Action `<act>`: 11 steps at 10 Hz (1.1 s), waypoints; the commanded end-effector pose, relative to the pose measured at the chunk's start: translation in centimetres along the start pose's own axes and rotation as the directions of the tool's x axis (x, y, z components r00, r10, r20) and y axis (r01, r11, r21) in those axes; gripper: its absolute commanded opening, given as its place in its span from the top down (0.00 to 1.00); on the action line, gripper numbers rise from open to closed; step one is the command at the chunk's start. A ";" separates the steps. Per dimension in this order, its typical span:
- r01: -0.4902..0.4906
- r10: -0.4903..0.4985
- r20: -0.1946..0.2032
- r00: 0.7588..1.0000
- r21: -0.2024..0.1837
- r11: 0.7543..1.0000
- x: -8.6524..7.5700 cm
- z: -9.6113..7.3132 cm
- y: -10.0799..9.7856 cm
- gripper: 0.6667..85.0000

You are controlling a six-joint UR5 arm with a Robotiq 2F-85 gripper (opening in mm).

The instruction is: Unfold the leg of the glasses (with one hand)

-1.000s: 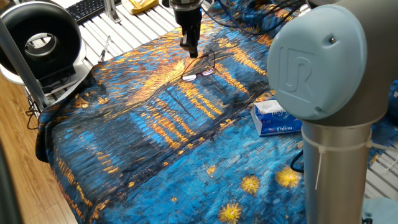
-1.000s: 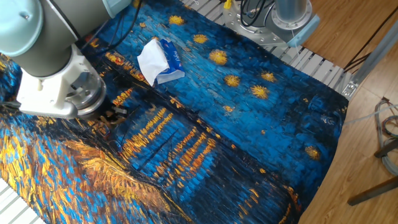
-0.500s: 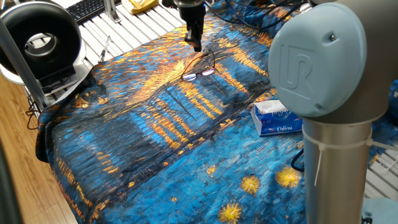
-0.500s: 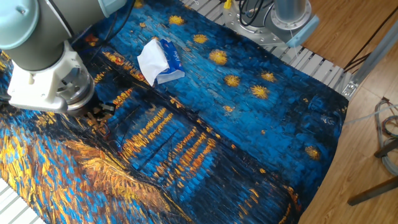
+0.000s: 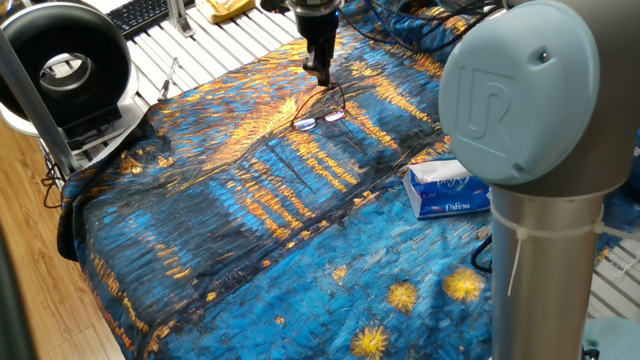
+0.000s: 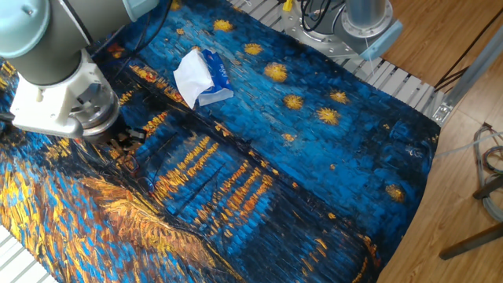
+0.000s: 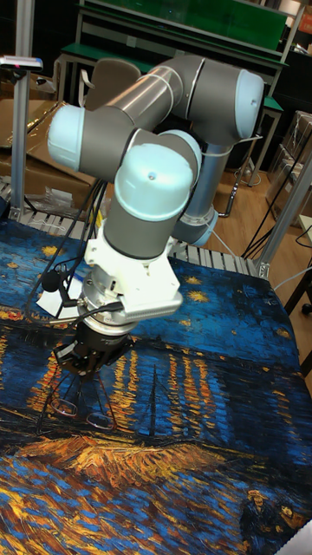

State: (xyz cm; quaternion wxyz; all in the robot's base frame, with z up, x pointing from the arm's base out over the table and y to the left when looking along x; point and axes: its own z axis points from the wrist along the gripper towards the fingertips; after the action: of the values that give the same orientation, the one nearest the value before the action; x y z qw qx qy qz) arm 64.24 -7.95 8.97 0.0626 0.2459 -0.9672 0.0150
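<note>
The glasses (image 5: 320, 119) lie on the painted cloth toward the far side of the table, both small lenses down, and thin dark legs rise from them. My gripper (image 5: 322, 80) hangs just behind and above them with its fingers close together on the tip of one leg. In the tall fixed view the glasses (image 7: 76, 408) sit directly under the gripper (image 7: 87, 364), and wire lines run up into the fingers. The other fixed view has the wrist covering most of the glasses, with only the gripper (image 6: 126, 140) tips showing.
A blue-and-white tissue pack (image 5: 445, 190) (image 6: 200, 76) lies on the cloth (image 5: 250, 230) to the right of the glasses. Off the table's left corner stands a black-and-white round fan (image 5: 65, 65), with a keyboard (image 5: 135, 15) behind it. The arm's base fills the right foreground.
The gripper has moved a little to the right and toward the back while staying low over the glasses. The lenses have stayed in place on the cloth.
</note>
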 end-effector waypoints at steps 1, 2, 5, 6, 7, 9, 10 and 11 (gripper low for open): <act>-0.031 0.032 0.007 0.999 -0.043 0.999 0.3 0.7 0.9 1.00; -0.037 0.037 0.008 0.999 -0.049 0.998 0.4 0.9 1.2 1.00; -0.073 0.066 -0.048 0.997 -0.159 0.985 1.4 0.9 4.1 1.00; -0.064 0.052 -0.066 0.996 -0.192 0.979 1.7 0.9 4.9 1.00; -0.056 0.040 -0.080 0.996 -0.213 0.975 1.9 1.0 5.4 1.00; -0.045 0.023 -0.092 0.996 -0.250 0.967 1.7 0.7 6.5 1.00; -0.044 0.019 -0.097 0.995 -0.259 0.965 1.6 0.5 6.8 1.00; -0.043 0.018 -0.094 0.995 -0.271 0.962 1.3 0.2 7.3 1.00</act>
State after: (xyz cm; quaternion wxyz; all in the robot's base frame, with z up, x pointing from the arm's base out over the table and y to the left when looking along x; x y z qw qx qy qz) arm 59.95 -3.71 8.37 0.1304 0.2194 -0.9635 -0.0810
